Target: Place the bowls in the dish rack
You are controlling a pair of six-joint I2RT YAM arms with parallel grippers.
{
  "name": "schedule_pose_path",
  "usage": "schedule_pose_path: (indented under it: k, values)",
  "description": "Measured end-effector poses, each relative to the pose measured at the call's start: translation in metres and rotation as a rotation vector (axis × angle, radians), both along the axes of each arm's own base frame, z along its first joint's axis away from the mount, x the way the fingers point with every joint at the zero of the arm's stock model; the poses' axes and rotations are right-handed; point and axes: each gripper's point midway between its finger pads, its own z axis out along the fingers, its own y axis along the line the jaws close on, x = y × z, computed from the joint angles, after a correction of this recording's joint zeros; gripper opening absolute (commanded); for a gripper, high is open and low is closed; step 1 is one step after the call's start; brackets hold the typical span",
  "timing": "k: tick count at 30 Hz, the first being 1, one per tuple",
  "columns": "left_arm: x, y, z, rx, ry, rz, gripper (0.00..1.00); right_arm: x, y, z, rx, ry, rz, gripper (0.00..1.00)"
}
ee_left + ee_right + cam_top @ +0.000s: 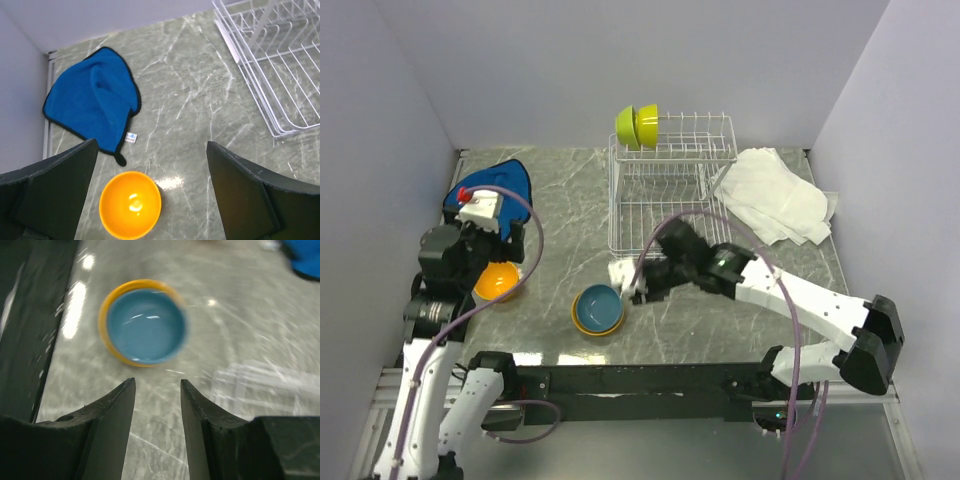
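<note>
Blue bowl point(145, 325) near right hand point(157, 386); narrowly parted, empty.

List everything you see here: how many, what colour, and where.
Lime bowls: two, lime green, on edge in the dish rack's far-left slots.
Orange bowl: one, orange, near left, under left tool.
Blue bowl: one, light blue, nested in a yellow-orange bowl, near middle.
Dish rack: one, white wire, far middle.
Blue cloth: one, blue, far left.
White cloth: one, white, right of rack.
Left tool: one, black, open.
Right tool: one, black, open, by blue bowl.
</note>
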Motion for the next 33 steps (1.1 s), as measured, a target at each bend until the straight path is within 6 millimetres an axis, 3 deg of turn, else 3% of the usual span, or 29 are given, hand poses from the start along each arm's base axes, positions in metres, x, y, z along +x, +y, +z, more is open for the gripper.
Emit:
schedule_pose_path:
  k: [5,10,17,27,33]
  values:
    - [-0.022,0.015,-0.009,-0.041,0.000,0.053,0.97,-0.040,0.013,-0.048,-0.174,-0.110,0.235,0.45]
    - [-0.032,0.020,-0.010,-0.057,0.003,0.071,0.97,-0.041,0.019,-0.079,-0.326,-0.188,0.379,0.41]
    - [-0.037,0.022,-0.009,-0.059,-0.002,0.079,0.97,-0.037,0.043,-0.096,-0.446,-0.233,0.524,0.40]
    - [-0.040,0.024,-0.008,-0.074,-0.005,0.095,0.97,-0.042,0.033,-0.113,-0.588,-0.209,0.620,0.37]
    - [-0.041,0.028,-0.007,-0.084,-0.009,0.117,0.97,-0.040,0.029,-0.122,-0.640,-0.194,0.640,0.31]
